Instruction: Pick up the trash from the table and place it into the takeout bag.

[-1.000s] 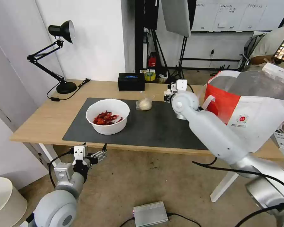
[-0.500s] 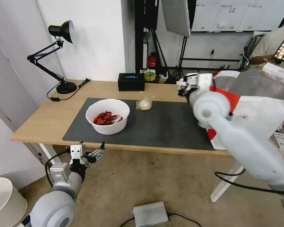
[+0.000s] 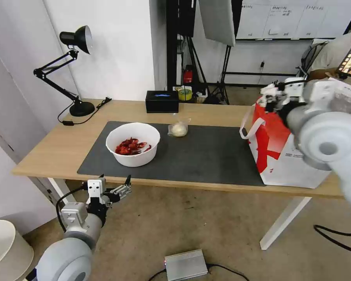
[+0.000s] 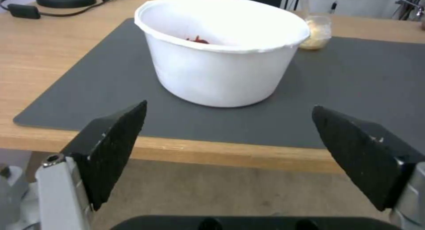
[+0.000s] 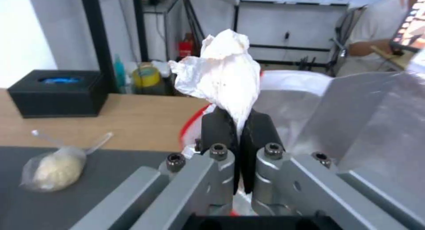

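The right gripper (image 5: 237, 137), raised beside the rim of the large white-and-red takeout bag with silver foil lining (image 3: 284, 156), pinches a crumpled white tissue (image 5: 225, 80) by its lower fold, jaws nearly closed. The tissue looks feather-light, soft and crushable, so this pinch should hold it. The left gripper (image 4: 230, 150) hangs wide apart and empty just off the table's front edge, facing the white round bowl of red crayfish shells (image 4: 221, 54).

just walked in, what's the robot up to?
Clearing table trash. The right claw is shut on a crumpled white tissue, raised at the open top of the takeout bag. The left claw is open, low off the table's front edge, facing the bowl of crayfish shells. A small clear bag sits on the mat.
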